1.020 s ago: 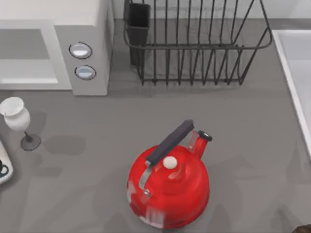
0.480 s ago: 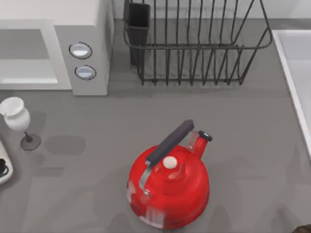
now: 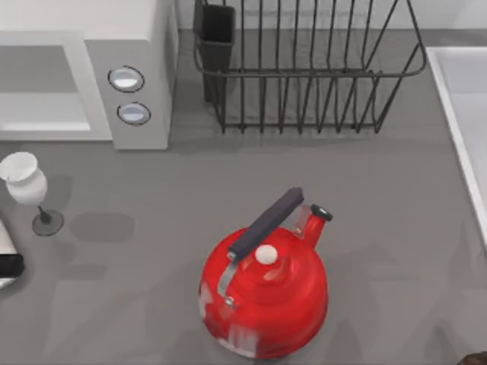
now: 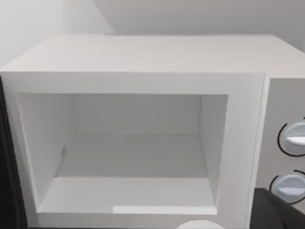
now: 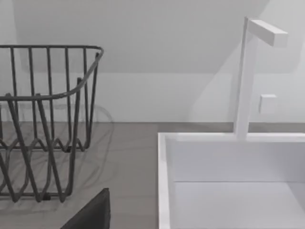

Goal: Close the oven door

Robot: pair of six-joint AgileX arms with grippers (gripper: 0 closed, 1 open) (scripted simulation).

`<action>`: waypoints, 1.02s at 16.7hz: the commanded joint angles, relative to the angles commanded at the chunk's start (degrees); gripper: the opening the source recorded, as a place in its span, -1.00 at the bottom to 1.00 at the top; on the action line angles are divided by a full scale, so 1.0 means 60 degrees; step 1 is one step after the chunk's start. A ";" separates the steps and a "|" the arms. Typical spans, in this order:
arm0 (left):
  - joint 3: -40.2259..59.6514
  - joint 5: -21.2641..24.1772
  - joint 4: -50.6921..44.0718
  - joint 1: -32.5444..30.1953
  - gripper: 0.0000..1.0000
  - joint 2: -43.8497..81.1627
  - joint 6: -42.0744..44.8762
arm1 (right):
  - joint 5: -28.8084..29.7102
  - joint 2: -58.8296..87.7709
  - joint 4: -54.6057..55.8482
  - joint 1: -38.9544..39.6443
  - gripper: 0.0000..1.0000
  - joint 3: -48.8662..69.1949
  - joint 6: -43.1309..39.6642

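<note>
No readable text anywhere, tbh. Oven (image 3: 84,68) front blank, both dials (image 3: 126,79) plain silver-rimmed, no numbers or tick marks legible, same in left wrist view. Red kettle (image 3: 265,293) near counter's front edge: no logo, no label. Dish rack (image 3: 304,68) at back edge bare wire, no tag. Wine glass (image 3: 27,186) by left edge unmarked. Sink, faucet: no markings either.

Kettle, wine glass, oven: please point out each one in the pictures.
Kettle (image 3: 266,304): top view, on its red body.
Wine glass (image 3: 23,182): top view, on its bowl.
Oven (image 4: 143,52): left wrist view, on its top.
</note>
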 joint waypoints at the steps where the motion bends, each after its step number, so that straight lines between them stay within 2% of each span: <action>1: 0.0001 0.0001 -0.0001 0.0001 -1.00 0.0002 0.0001 | 0.0000 0.0000 0.0000 0.0000 1.00 0.0000 0.0000; 4: 0.0501 0.0316 -0.0298 0.0472 -1.00 0.0599 0.0382 | 0.0000 0.0000 0.0000 0.0000 1.00 0.0000 0.0000; 7: 0.1687 0.1040 -0.0968 0.1548 -1.00 0.2085 0.1247 | 0.0000 0.0000 0.0000 0.0000 1.00 0.0000 0.0000; 17: 0.7328 0.4797 -0.4213 0.7048 -1.00 0.9970 0.5527 | 0.0000 0.0000 0.0000 0.0000 1.00 0.0000 0.0000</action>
